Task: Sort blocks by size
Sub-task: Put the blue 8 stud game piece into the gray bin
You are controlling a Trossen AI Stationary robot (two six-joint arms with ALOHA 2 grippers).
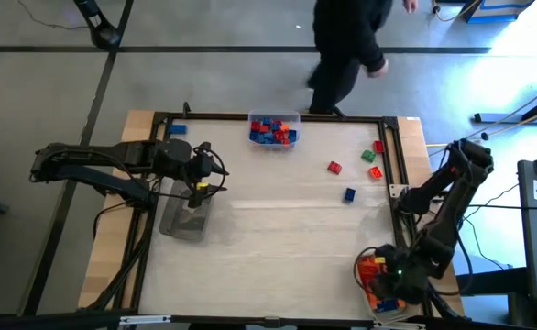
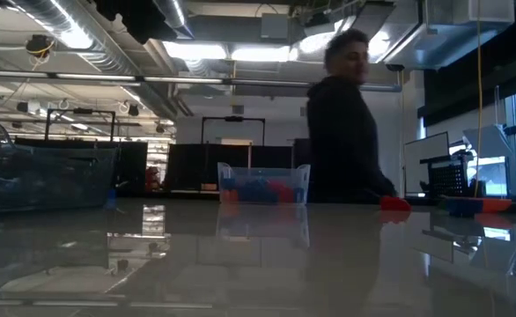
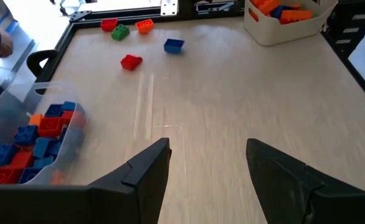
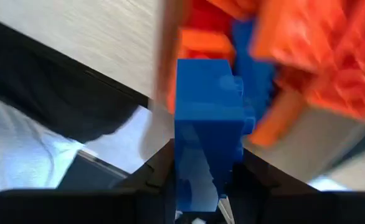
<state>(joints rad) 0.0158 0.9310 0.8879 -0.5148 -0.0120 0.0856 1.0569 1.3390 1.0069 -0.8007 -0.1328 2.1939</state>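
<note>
Pinching a blue block (image 4: 207,118), my right gripper (image 4: 198,180) hangs over the tray (image 1: 367,286) at five o'clock, probably inside its rim. I should lower, then release squarely. Left gripper (image 3: 207,177) waits half open.

The left arm stretches in from the left edge of the high view, its left gripper (image 1: 198,174) at left of centre with fingers half open. The right arm folds down the right side, its right gripper (image 1: 389,280) at lower right, fingers clamped on a small blue studded plastic brick (image 4: 207,118).
</note>
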